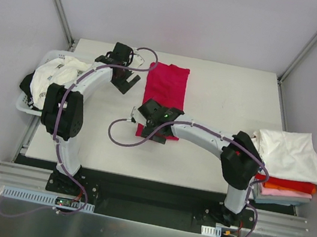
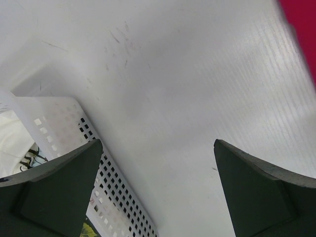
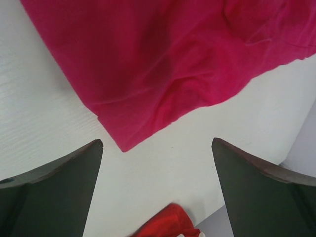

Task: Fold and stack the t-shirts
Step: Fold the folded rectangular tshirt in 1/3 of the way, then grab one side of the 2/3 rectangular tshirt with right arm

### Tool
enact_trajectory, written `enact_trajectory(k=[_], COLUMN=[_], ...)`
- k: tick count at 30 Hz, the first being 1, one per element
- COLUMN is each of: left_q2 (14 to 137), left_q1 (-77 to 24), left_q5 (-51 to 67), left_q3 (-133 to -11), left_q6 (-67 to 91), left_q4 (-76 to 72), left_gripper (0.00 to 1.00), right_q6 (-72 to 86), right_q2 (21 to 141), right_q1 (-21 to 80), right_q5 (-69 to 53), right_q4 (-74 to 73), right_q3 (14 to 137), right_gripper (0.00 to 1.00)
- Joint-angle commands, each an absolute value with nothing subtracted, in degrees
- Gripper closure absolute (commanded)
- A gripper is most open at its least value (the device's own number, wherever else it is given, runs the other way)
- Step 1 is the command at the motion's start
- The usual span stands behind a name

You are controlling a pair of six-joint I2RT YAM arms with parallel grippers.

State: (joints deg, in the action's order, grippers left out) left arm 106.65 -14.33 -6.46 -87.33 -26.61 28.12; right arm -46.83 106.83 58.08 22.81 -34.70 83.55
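The crimson-magenta t-shirt [image 1: 165, 89] lies flat on the white table [image 1: 212, 164] at mid-width, folded into a long strip running from far to near. The right gripper [image 1: 158, 113] hangs over its near end, jaws wide and empty. The left gripper [image 1: 123, 77], also wide and empty, is above bare table just left of the shirt, beside the white plastic basket [image 1: 25, 107] holding white printed shirts [image 1: 60, 71]. A stack of folded t-shirts [image 1: 288, 161], white on top, sits at the right edge.
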Motion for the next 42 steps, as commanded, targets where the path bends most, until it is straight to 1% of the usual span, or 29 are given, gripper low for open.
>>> enact_trajectory(k=[1,14,24,30,34,42], left_q2=[107.1,107.8,107.8,107.9,107.8,106.8], left_q1=[-14.9,-14.9,-14.9,-14.9,-14.9,-14.9], left_q5=[-6.4,-6.3,-6.1,-6.2,-6.4,-7.1], left_q3=[-87.8,-87.5,-87.3,-87.5,-87.6,-86.9], left_q6=[-27.0,-27.2,-27.2,-27.6,-27.7,-28.4], left_q4=[28.1,27.9,27.6,27.7,27.6,27.5], left_gripper=[0.03,0.04,0.04,0.04,0.04,0.04], right_q6=[-44.8,-48.2,-50.6,-52.3,-52.8,-53.1], right_q2=[109.2,113.6,117.2,119.2,120.4,121.6], right_q1=[59.1,57.1,53.4,51.1,50.5,49.9], right_q5=[18.5,15.9,8.2,5.6,4.0,0.5], right_q4=[-36.9,-36.4,-37.8,-38.8,-39.7,-41.4], right_q3=[82.5,85.3,88.6,91.8,93.0,92.8], right_gripper=[0.04,0.03,0.02,0.01,0.06,0.11])
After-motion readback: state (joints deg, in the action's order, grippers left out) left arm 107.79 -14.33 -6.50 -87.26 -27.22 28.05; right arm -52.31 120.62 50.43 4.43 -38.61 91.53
